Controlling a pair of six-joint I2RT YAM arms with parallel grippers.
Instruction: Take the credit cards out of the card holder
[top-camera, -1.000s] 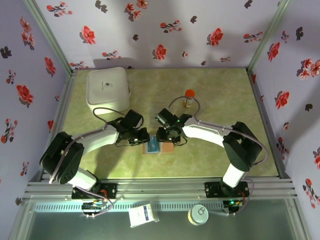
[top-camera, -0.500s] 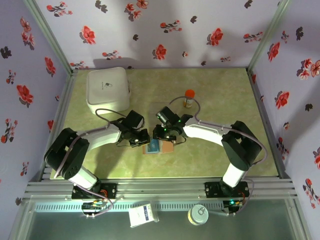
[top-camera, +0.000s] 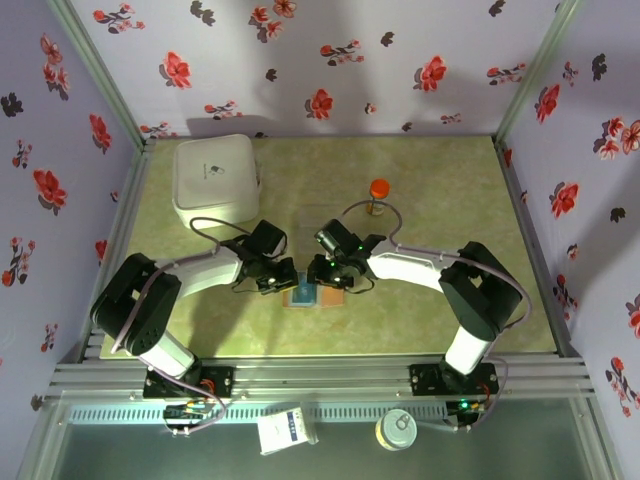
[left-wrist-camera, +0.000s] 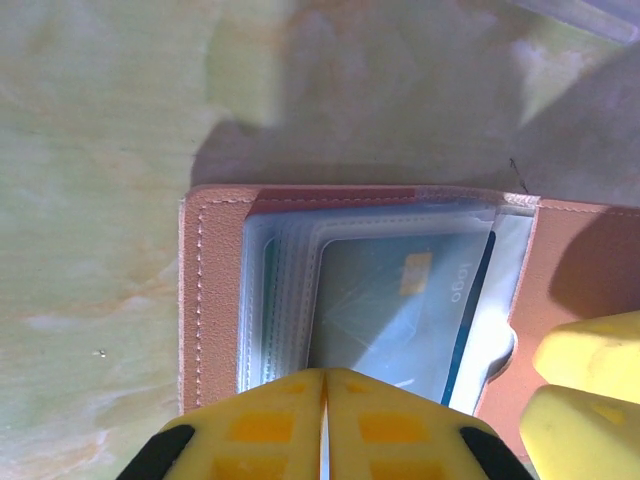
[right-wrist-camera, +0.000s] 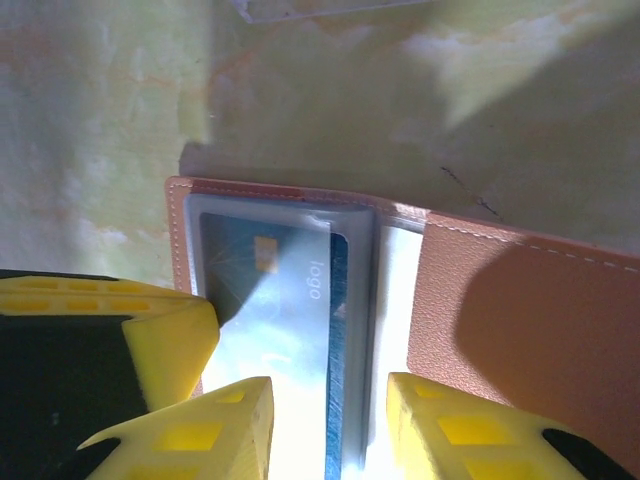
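**Card holder (top-camera: 318, 297) lay open flat on table, both grippers at it**

From the top cam we saw the card holder opened out on the green table (top-camera: 450, 200), front-ctr, just ahead of the two arms. A white box (top-camera: 215, 180) sat well apart at the back left, and a small orange-capped bottle (top-camera: 378, 197) stood behind and to the right. The left gripper (top-camera: 284, 282) sat at the holder's left edge and the right gripper (top-camera: 322, 280) just above its middle. The two tools were v. close together.

In the left wrist cam the left gripper (left-wrist-camera: 323, 420) had its yellow fingers pressed together, no gap and nothing visible btwn them. Its tips were at the near edge of the clear sleeves on the card holder (left-wrist-camera: 212, 300). One teal-blue credit card (left-wrist-camera: 390, 300) w/ a gold chip showed inside the top sleeve, directly ahead of those tips. The right gripper (left-wrist-camera: 570, 388) showed at the lower right, over the brown fold.

In the right wrist cam the right gripper (right-wrist-camera: 328, 400) had its jaws apart. One finger was over the credit card (right-wrist-camera: 270, 290) and the other over the pale strip beside the holder's bare brown panel (right-wrist-camera: 520, 320). The card's long edge and the sleeve's edge lay btwn them. We couldn't tell whether either pad touched the sleeve. The left gripper (right-wrist-camera: 165, 335) sat just beside the right one's finger, on the card side.
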